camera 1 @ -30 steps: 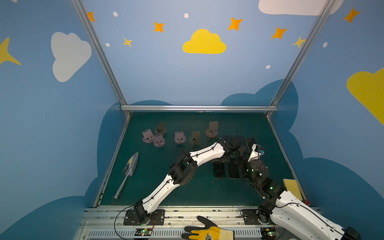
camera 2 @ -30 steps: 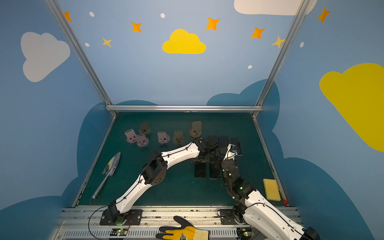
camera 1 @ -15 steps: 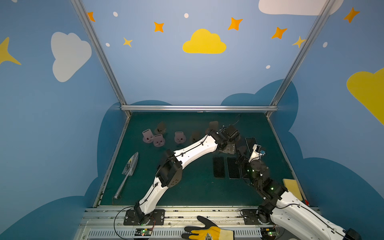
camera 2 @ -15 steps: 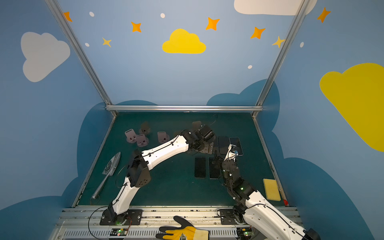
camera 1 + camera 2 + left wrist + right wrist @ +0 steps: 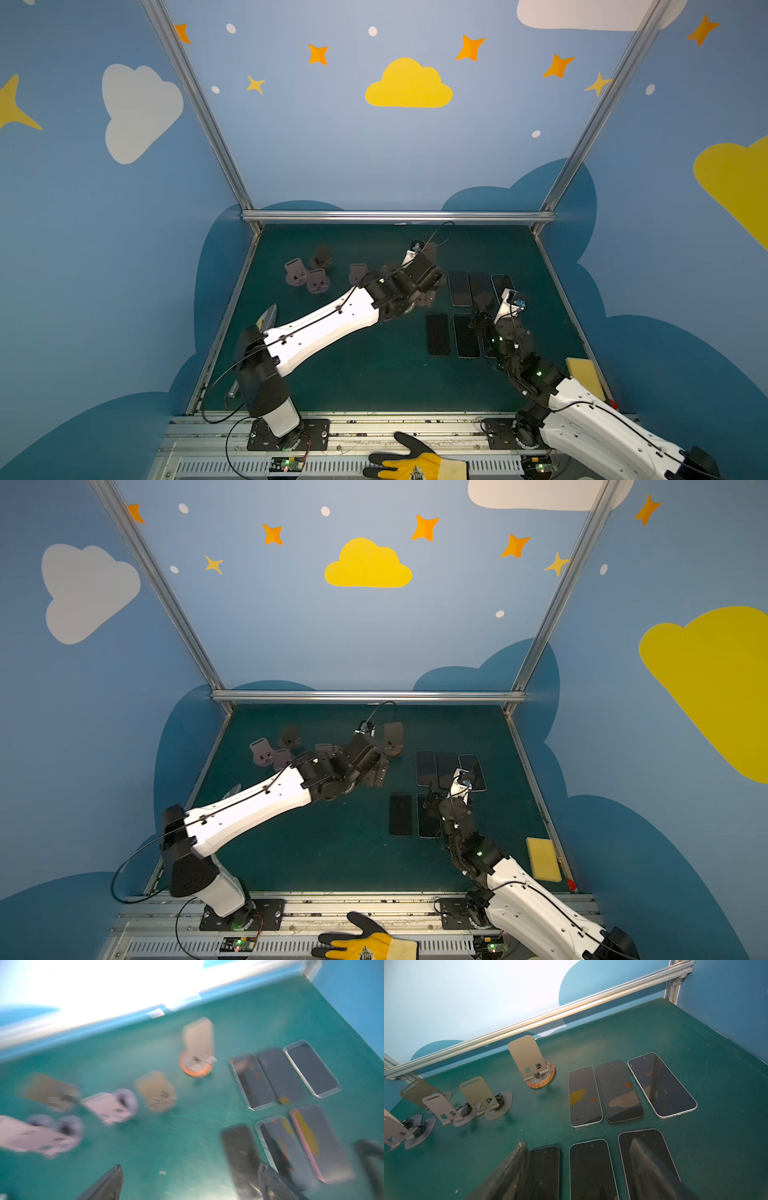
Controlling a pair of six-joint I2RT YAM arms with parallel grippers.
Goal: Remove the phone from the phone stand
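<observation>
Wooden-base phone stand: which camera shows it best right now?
Right wrist view: the wooden-base stand is sharp, unobstructed, and plainly empty. The left wrist view shows it motion-blurred; in a top view it is small and dim.

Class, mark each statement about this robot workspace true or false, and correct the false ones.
1. Six phones lie flat on the green mat, in two rows of three. True.
2. A phone rests in the wooden-based phone stand. False: that stand is empty.
3. The yellow sponge lies by the mat's right edge. True.
4. The right pincer grips a phone. False: its jaws stand apart with nothing between them.
5. The trowel lies among the phones. False: it lies by the mat's left edge.
</observation>
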